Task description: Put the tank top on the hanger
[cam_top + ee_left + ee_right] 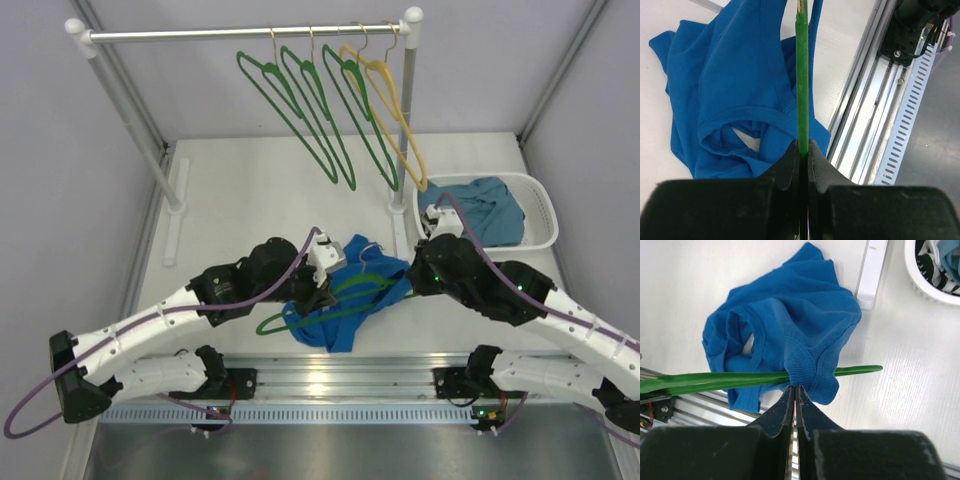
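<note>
The royal-blue tank top (335,325) lies bunched at the table's near edge, between the two arms. A green hanger (268,325) runs through it, low over the table. My left gripper (315,290) is shut on the hanger's thin green bar (802,75), and the tank top (725,75) lies beneath it. My right gripper (794,388) is shut, pinching a ribbed strap of the tank top (790,315). That strap wraps over one arm of the hanger (860,370), whose tip pokes out to the right. In the top view the right gripper (405,272) is at the garment's right edge.
A rack at the back carries three green hangers (310,110) and a yellow hanger (390,100). A white basket (540,200) at the right holds a teal garment (490,215). The metal rail (330,378) runs along the near edge. The rack's white foot (871,270) stands beside the basket.
</note>
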You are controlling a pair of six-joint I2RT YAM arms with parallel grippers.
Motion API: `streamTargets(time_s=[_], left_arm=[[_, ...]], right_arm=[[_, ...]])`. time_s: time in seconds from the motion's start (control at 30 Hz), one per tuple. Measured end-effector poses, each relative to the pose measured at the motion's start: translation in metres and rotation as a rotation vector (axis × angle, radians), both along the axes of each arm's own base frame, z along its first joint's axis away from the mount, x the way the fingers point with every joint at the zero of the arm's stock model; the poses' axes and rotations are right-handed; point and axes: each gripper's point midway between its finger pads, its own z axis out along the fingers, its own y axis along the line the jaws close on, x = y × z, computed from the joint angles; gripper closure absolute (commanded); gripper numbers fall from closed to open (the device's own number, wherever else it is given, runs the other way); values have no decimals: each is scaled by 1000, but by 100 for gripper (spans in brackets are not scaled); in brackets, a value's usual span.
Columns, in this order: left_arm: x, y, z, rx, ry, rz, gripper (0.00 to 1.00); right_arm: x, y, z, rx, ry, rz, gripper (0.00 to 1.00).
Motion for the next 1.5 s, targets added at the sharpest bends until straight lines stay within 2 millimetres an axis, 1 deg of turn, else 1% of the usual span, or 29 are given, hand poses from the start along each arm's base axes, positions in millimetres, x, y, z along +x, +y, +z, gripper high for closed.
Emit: streamTargets(time_s=[0.2, 0.27, 0.4, 0.43, 0.47, 0.53, 0.57, 0.63, 0.67, 0.77, 0.83, 0.9, 1.0, 1.07, 1.2, 1.3, 1.4, 1.5], left_arm=[[5, -6, -10, -94, -45, 24, 100], [7, -9, -12, -131, -62, 27, 100], [10, -15, -16, -180, -76, 32, 100], [11, -17, -15, -199, -80, 33, 100], [11, -19, -14, -213, -82, 32, 100], [11, -22, -13, -244, -85, 32, 100], [11, -24, -13, -257, -83, 33, 100], [11, -25, -17, -269, -76, 37, 100], [11, -25, -19, -272, -70, 40, 100], [10, -27, -27, -285, -48, 49, 100], [10, -29, -33, -292, -36, 55, 100], [10, -31, -40, -293, -17, 63, 100], [12, -36, -45, -296, 3, 71, 100], [13, -39, -48, -295, 14, 77, 100], [15, -43, -59, -279, 49, 94, 100], [16, -45, -67, -265, 76, 104, 100], [16, -47, -70, -262, 92, 111, 100], [16, -47, -70, -265, 98, 117, 100]], right_arm=[[3, 0, 27, 28, -44, 8, 100], [4, 1, 30, 26, -50, 11, 100], [6, 0, 26, -3, -51, 11, 99], [8, -1, 25, -13, -55, 4, 96], [9, -2, 23, -23, -58, -3, 88], [11, -5, 16, -50, -59, -15, 80], [12, -7, 11, -67, -59, -17, 69], [12, -11, -1, -101, -53, -18, 62], [11, -12, -6, -113, -53, -11, 54], [9, -11, -9, -92, -71, 23, 46], [6, -6, -2, -46, -102, 66, 45], [4, 0, 8, 0, -137, 104, 43], [2, 12, 21, 53, -191, 161, 42], [0, 24, 25, 72, -213, 204, 42], [-3, 48, 21, 67, -233, 266, 42], [-1, 63, 12, 41, -236, 286, 41], [5, 72, 6, 16, -239, 276, 44], [13, 77, -7, -33, -231, 250, 48]])
